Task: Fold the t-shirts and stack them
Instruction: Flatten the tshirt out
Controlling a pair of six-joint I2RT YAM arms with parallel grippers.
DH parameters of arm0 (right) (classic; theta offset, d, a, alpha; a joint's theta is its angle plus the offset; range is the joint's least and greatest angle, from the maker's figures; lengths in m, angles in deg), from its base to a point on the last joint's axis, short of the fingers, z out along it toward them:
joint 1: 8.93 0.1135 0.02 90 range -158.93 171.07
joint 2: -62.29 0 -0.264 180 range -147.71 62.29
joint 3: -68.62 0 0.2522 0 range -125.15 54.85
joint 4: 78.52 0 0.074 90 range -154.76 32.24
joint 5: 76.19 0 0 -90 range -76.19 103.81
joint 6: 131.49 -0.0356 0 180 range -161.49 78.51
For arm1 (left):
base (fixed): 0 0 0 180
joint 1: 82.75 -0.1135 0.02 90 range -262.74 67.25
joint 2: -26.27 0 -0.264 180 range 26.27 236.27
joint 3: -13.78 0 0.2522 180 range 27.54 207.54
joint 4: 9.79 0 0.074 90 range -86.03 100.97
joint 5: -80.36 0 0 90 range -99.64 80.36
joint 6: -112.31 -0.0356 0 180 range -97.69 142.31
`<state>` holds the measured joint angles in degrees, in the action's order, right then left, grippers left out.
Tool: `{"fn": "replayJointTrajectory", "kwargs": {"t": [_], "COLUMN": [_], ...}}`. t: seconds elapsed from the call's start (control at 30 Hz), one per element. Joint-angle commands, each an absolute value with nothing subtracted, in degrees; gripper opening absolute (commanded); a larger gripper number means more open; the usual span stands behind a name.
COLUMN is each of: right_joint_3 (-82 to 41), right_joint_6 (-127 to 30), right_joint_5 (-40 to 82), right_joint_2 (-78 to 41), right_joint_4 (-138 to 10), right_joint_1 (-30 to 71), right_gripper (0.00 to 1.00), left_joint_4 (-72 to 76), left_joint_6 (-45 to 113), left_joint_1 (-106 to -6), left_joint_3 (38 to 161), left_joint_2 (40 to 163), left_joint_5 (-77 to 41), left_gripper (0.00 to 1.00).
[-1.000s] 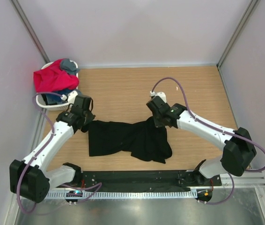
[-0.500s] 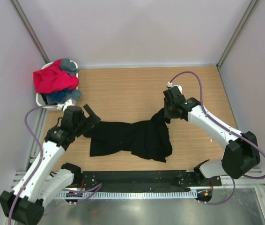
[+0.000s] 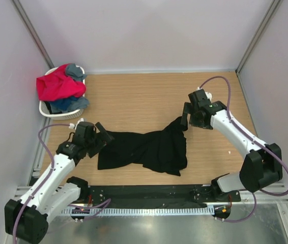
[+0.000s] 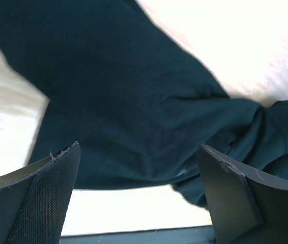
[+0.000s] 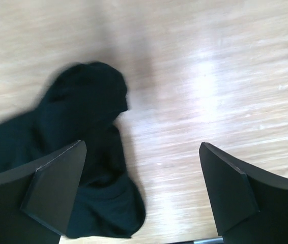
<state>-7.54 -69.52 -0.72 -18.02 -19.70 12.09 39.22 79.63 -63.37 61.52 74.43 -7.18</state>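
A large black t-shirt (image 3: 141, 150) lies crumpled and spread sideways on the wooden table. My left gripper (image 3: 102, 138) hovers open at its left edge, holding nothing. In the left wrist view the black t-shirt (image 4: 118, 91) fills the space beyond the left gripper (image 4: 139, 150). Open and empty, my right gripper (image 3: 186, 118) stands just right of the shirt's raised upper right corner. From the right wrist, the black t-shirt (image 5: 83, 112) bunches to the left of the right gripper (image 5: 143, 146), partly behind the left finger. Red-pink (image 3: 57, 86), grey (image 3: 74, 70) and blue (image 3: 67, 104) t-shirts are piled at the back left.
A white laundry basket (image 3: 46, 109) at the back left corner holds the coloured shirts. Purple-grey walls close in the table on three sides. A black rail (image 3: 149, 195) carrying the arm bases runs along the near edge.
Both grippers have opened and let go of the black shirt. The left gripper drew back toward the near side; the right one moved away to the right. The shirt's corners settled.
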Motion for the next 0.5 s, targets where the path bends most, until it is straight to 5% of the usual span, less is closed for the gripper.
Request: {"fn": "replayJointTrajectory", "kwargs": {"t": [0.0, 0.23, 0.47], "right_joint_3": [-17.64, -13.18, -11.16], "right_joint_6": [-70.41, -76.81, -81.66], "right_joint_5": [-2.20, -0.60, -2.89], "right_joint_2": [-13.21, -7.93, -19.44], "right_joint_4": [-14.15, -20.28, -21.95], "right_joint_1": [12.43, 26.47, 42.30], "right_gripper": [1.00, 1.00, 0.97], "left_joint_4": [30.27, 28.49, 34.63], "left_joint_6": [80.93, 80.06, 83.21], "left_joint_1": [-63.58, -63.58, -63.58], "left_joint_3": [61.47, 63.93, 64.37], "left_joint_2": [77.59, 87.69, 89.29], "left_joint_5": [-8.32, -7.62, 0.01], "left_gripper": [0.96, 0.92, 0.87]}}
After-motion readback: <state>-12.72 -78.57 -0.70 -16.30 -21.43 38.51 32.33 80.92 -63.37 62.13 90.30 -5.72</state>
